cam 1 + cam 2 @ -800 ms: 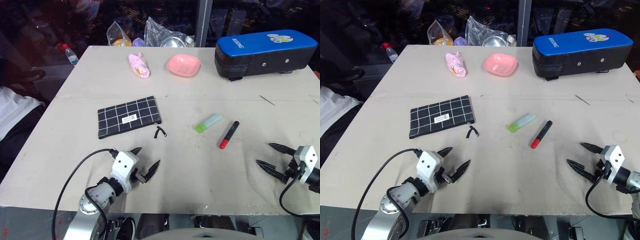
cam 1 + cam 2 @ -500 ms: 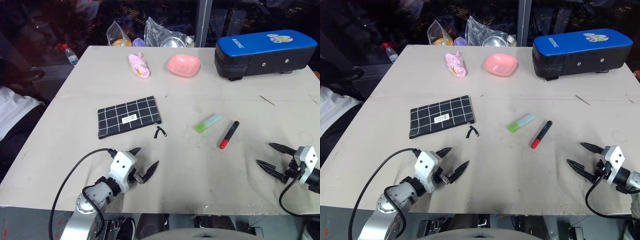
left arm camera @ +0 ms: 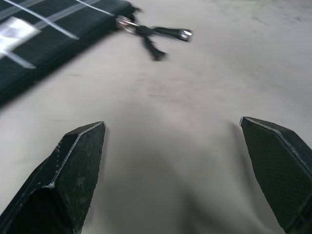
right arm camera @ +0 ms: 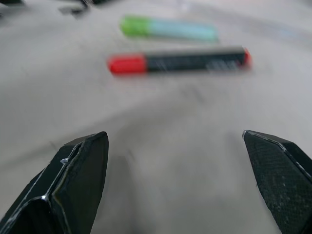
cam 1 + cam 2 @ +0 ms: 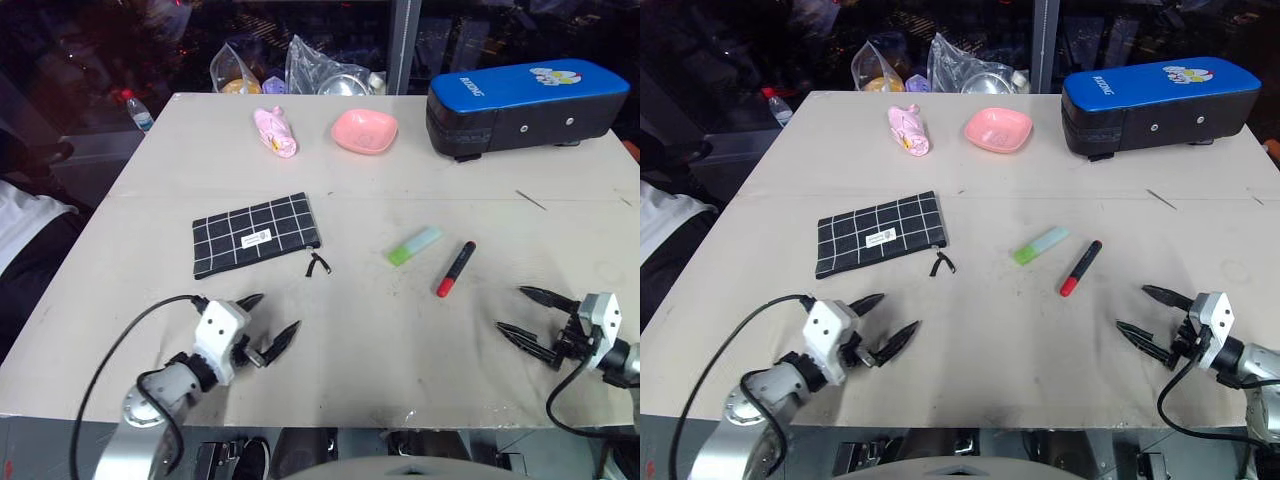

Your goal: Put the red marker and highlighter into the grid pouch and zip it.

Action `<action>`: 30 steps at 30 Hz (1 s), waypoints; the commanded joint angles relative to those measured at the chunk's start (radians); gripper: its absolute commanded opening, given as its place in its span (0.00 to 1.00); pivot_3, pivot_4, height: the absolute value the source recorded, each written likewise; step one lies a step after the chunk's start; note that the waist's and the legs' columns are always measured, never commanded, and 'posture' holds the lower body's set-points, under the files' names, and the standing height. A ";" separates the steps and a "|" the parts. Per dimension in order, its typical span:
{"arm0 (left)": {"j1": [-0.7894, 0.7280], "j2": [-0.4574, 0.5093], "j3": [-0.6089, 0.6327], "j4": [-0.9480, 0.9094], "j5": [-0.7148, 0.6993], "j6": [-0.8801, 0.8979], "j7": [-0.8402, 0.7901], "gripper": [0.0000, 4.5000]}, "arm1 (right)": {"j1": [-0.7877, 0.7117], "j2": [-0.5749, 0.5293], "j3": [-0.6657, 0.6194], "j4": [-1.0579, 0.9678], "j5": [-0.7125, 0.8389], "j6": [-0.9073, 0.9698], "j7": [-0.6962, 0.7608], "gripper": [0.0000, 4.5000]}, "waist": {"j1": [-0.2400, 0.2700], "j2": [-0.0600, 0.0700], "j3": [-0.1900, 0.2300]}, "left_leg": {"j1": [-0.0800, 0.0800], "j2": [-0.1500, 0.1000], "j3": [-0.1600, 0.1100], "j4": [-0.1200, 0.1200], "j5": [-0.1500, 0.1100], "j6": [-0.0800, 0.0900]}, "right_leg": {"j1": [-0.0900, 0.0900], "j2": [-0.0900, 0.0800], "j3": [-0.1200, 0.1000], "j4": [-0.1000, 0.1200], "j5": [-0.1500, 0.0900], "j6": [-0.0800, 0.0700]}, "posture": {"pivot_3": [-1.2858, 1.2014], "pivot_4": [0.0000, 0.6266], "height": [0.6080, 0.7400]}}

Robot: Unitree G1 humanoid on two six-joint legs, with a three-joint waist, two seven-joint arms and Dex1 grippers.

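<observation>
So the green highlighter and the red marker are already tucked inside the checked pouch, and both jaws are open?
Not quite. The head views show the green highlighter and red marker lying on the table, apart from the checked pouch. Both jaws are indeed open.

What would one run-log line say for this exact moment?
left pincer: open, empty | right pincer: open, empty | red marker, highlighter: on table, side by side | grid pouch: flat, untouched

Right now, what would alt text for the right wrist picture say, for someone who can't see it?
Two open black gripper fingers frame a beige table. Beyond them lie a red marker and, farther off, a green highlighter, side by side and apart.
</observation>
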 commanded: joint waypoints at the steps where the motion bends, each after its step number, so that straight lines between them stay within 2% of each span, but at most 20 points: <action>1: -0.022 0.059 0.142 0.049 -0.060 -0.043 -0.048 1.00 | 0.000 0.012 0.022 -0.150 0.047 0.062 -0.011 0.99 | 0.001 0.000 0.000 | 0.000 0.000 0.000 0.000 0.000 0.000 | 0.000 0.000 0.000 0.000 0.000 0.000 | 0.52 0.24 1.00; 3: -0.038 0.088 0.186 0.093 -0.070 -0.050 -0.069 1.00 | -0.003 0.018 0.036 -0.200 0.049 0.089 -0.024 0.99 | 0.002 0.000 0.000 | 0.000 0.000 0.000 0.000 0.000 0.000 | 0.000 0.000 -0.001 0.000 0.000 0.000 | 0.52 0.24 1.00; 7: -0.108 0.192 0.301 0.329 -0.041 -0.137 -0.115 1.00 | -0.025 0.041 0.084 -0.314 0.036 0.130 -0.076 0.99 | 0.002 -0.001 0.000 | -0.001 0.000 -0.001 0.000 0.000 0.000 | 0.000 -0.001 -0.006 -0.001 0.000 0.000 | 0.52 0.24 1.00; 12: -0.218 0.282 0.319 0.605 0.017 -0.259 -0.132 1.00 | -0.043 0.030 0.108 -0.359 -0.005 0.158 -0.120 0.99 | 0.003 -0.002 0.001 | -0.002 0.000 -0.001 0.000 0.000 0.000 | 0.000 -0.001 -0.007 -0.001 0.000 0.000 | 0.52 0.24 1.00; 18: -0.375 0.365 0.249 0.929 0.110 -0.428 -0.158 1.00 | -0.081 0.021 0.109 -0.385 -0.007 0.187 -0.148 0.99 | 0.001 -0.004 0.001 | -0.005 -0.001 0.000 0.000 0.000 0.000 | -0.004 -0.002 -0.007 -0.001 0.001 0.002 | 0.52 0.24 1.00; 22: -0.514 0.395 0.154 1.112 0.202 -0.524 -0.158 1.00 | -0.116 0.020 0.111 -0.407 -0.003 0.226 -0.180 0.99 | 0.004 -0.005 0.002 | -0.006 -0.002 0.001 0.000 0.000 0.000 | -0.005 -0.002 -0.008 0.001 0.002 0.003 | 0.52 0.24 1.00; 26: -0.653 0.401 0.062 1.231 0.267 -0.601 -0.176 1.00 | -0.149 0.027 0.108 -0.426 0.010 0.268 -0.217 0.99 | 0.003 -0.006 0.001 | -0.006 -0.003 0.001 0.001 0.000 0.000 | -0.005 -0.002 -0.008 0.002 0.002 0.003 | 0.52 0.24 1.00; 30: -0.744 0.416 -0.062 1.317 0.390 -0.720 -0.167 1.00 | -0.151 0.028 0.112 -0.450 0.010 0.285 -0.235 0.99 | 0.004 -0.005 0.001 | -0.006 -0.004 0.001 0.001 0.000 0.000 | -0.005 -0.002 -0.008 0.003 0.002 0.003 | 0.52 0.24 1.00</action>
